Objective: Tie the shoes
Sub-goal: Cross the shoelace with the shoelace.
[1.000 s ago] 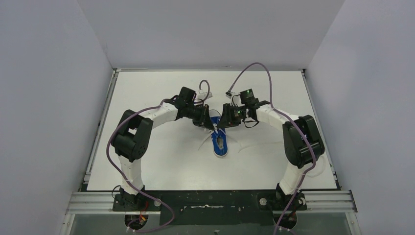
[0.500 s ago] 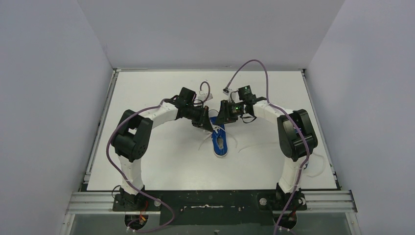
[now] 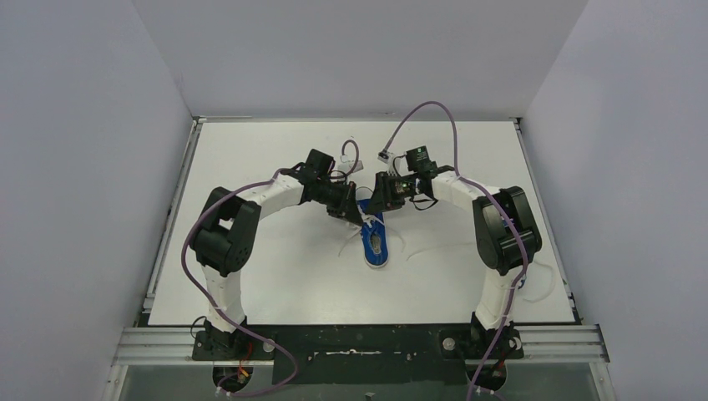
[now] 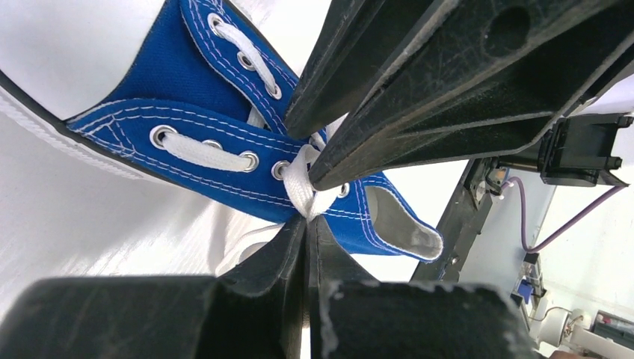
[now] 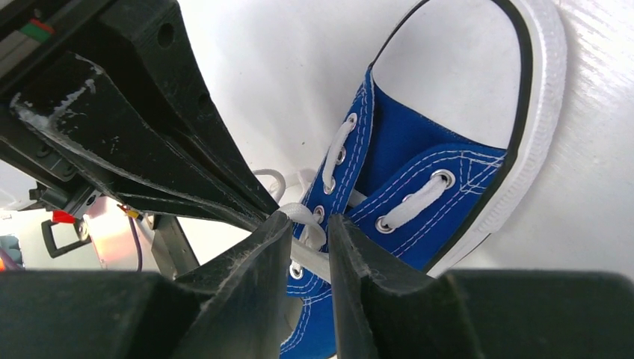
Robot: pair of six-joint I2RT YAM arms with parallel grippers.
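**A:** Where's your shoe [image 3: 377, 244]?

**B:** Mid-table [image 3: 284, 284]. Blue canvas, white sole [image 5: 549, 82], only partly laced.

**A:** Grippers?

**B:** Your left gripper [image 4: 306, 223] is clamped on the white lace [image 4: 300, 187] at the eyelets. Right gripper [image 5: 308, 228] has its jaws slightly apart, lace in the gap. Both crowd one spot.

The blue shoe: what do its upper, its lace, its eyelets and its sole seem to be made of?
Upper: blue woven cloth, likely canvas, matte, with white stitching. Lace: flat white woven textile, probably cotton or polyester. Eyelets: shiny silver rings, apparently metal. Sole: smooth white band with a black line, looks like rubber.
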